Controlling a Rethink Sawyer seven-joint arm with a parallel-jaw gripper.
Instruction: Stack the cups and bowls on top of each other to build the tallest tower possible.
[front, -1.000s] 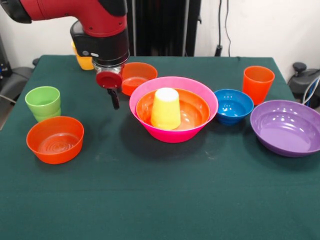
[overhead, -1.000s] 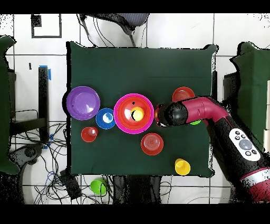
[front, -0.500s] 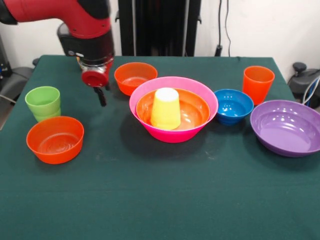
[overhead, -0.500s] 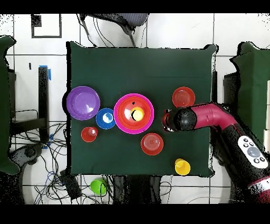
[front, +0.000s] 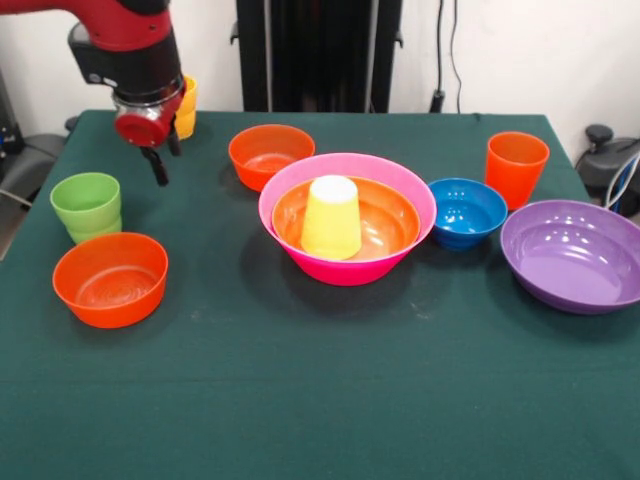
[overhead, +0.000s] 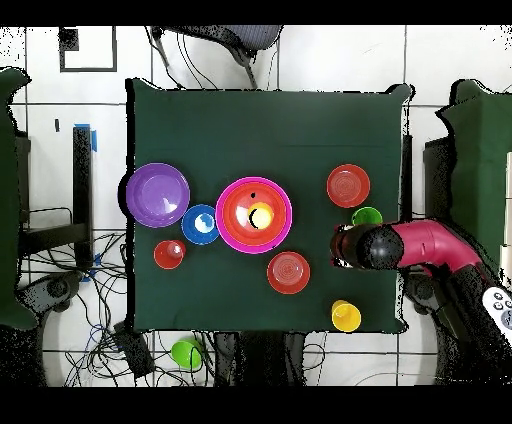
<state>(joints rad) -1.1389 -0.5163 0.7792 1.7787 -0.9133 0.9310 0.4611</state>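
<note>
green table – arm hides most of yellow cup

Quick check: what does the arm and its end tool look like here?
The arm has a glossy red shell over a black wrist block. A round red cap sits below that, and the gripper is two thin dark prongs. The overhead view shows a rounded dark end on the red arm. No loose cables show on the arm.

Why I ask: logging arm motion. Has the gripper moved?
Yes. In the front view the gripper has moved left, away from the pink bowl, toward the green cup.
</note>
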